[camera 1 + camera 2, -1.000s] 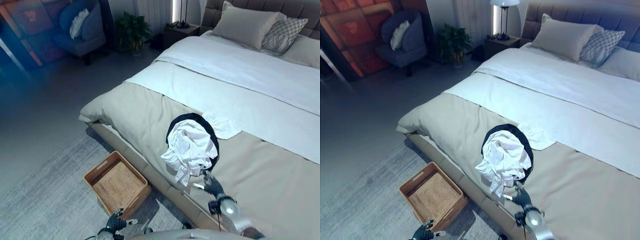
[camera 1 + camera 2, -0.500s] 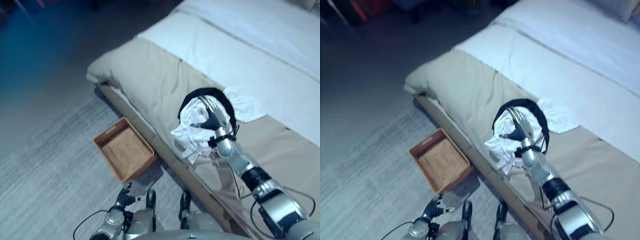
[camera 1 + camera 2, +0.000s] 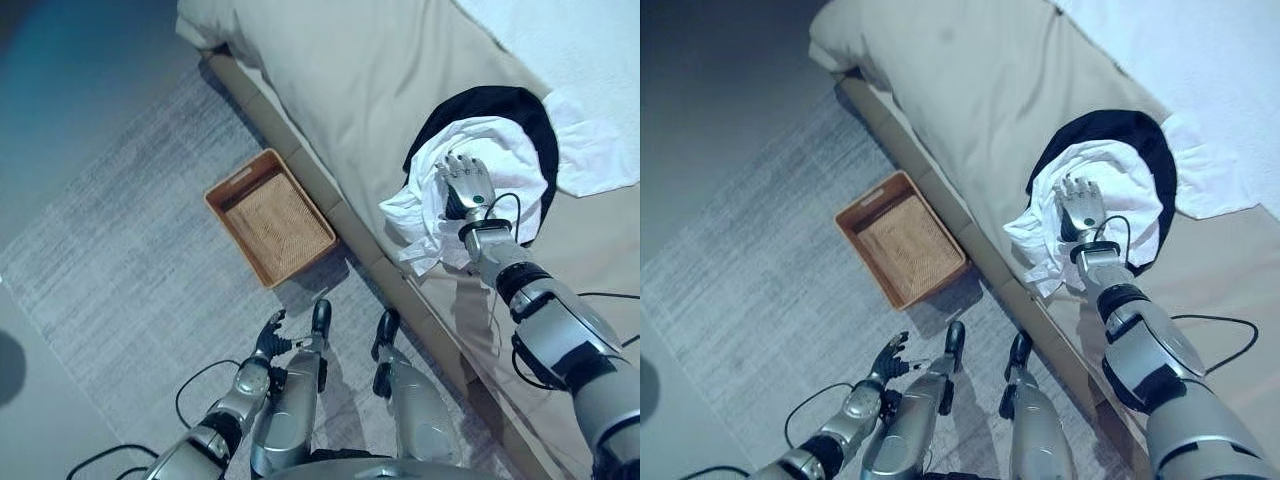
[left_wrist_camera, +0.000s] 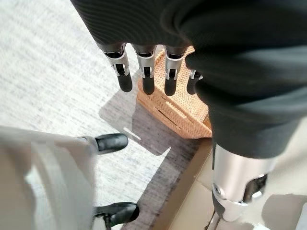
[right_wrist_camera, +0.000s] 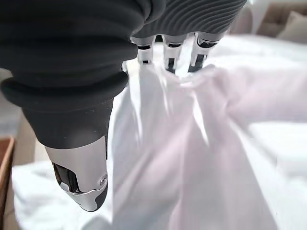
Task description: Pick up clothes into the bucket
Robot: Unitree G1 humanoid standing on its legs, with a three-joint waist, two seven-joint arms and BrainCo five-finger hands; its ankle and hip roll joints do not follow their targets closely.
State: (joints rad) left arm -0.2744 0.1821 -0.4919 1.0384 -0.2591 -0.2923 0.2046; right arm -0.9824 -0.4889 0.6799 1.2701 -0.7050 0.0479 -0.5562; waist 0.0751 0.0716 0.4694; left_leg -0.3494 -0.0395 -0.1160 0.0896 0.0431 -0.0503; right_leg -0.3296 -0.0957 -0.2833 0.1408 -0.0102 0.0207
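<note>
Right hand (image 3: 462, 186): has come down onto the white clothes (image 3: 500, 150), fingers (image 5: 171, 61) straight, not yet clenched.
Clothes: heaped at bed (image 3: 380, 70) edge.
Basket (image 3: 270, 216): on floor, empty.
Left hand (image 3: 270, 340): low, relaxed.
Next: likely grasp.

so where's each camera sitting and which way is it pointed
Left and right eye views: head stereo pair, looking down at the bed edge, wicker basket on the rug, both arms.
Left wrist view: along the left robot hand, straight fingers toward the basket.
Right wrist view: along the right robot hand, fingertips in the white clothes.
Shared: basket, clothes.
</note>
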